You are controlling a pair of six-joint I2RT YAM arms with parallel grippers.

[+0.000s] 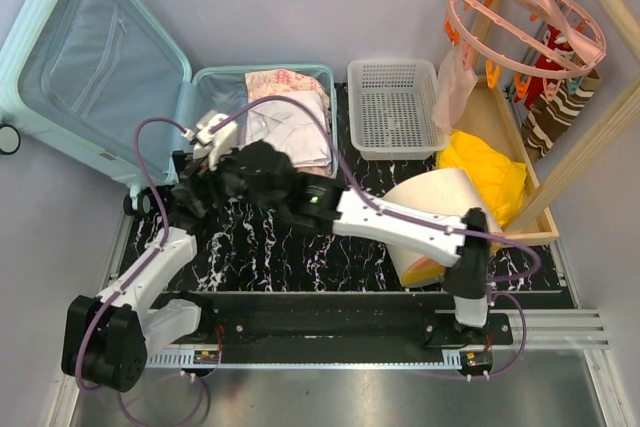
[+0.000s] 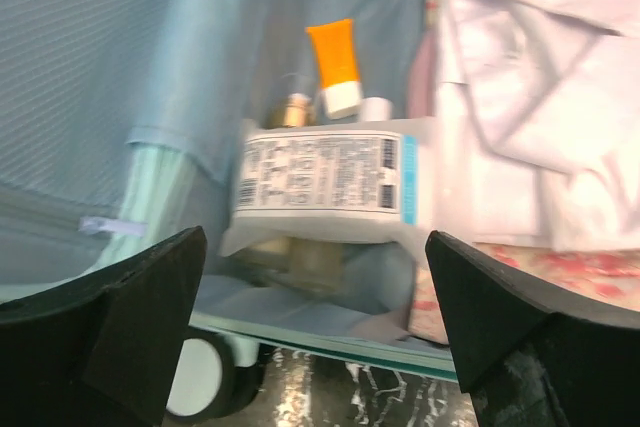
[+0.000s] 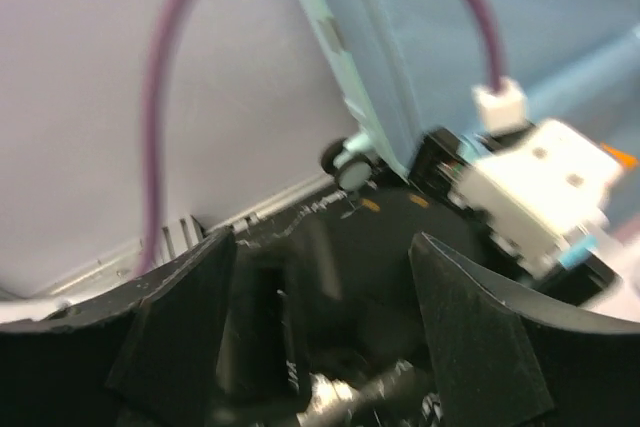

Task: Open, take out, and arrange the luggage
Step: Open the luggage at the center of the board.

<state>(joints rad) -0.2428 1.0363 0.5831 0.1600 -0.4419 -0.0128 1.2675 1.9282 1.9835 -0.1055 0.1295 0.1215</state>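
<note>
The luggage (image 1: 90,67), a pale mint suitcase, lies open at the back left, its lid leaning on the wall. Its base holds folded white clothes (image 1: 290,122) and a floral cloth (image 1: 285,82). My left gripper (image 1: 218,147) hovers open at the base's near left rim (image 2: 330,342). Beyond its tips (image 2: 315,327) lie a clear pouch with a white label (image 2: 325,187), an orange tube (image 2: 335,62) and a white shirt (image 2: 530,117). My right gripper (image 1: 205,185) reaches across, just beside the left wrist. It is open (image 3: 320,317) and holds nothing, over dark arm parts.
A white mesh basket (image 1: 395,107) stands right of the suitcase. A cream cylinder (image 1: 440,212) and a yellow cloth (image 1: 490,172) lie at the right. A wooden rack (image 1: 600,137) carries a round pink peg hanger (image 1: 525,17). A suitcase wheel (image 3: 352,169) is near the wall.
</note>
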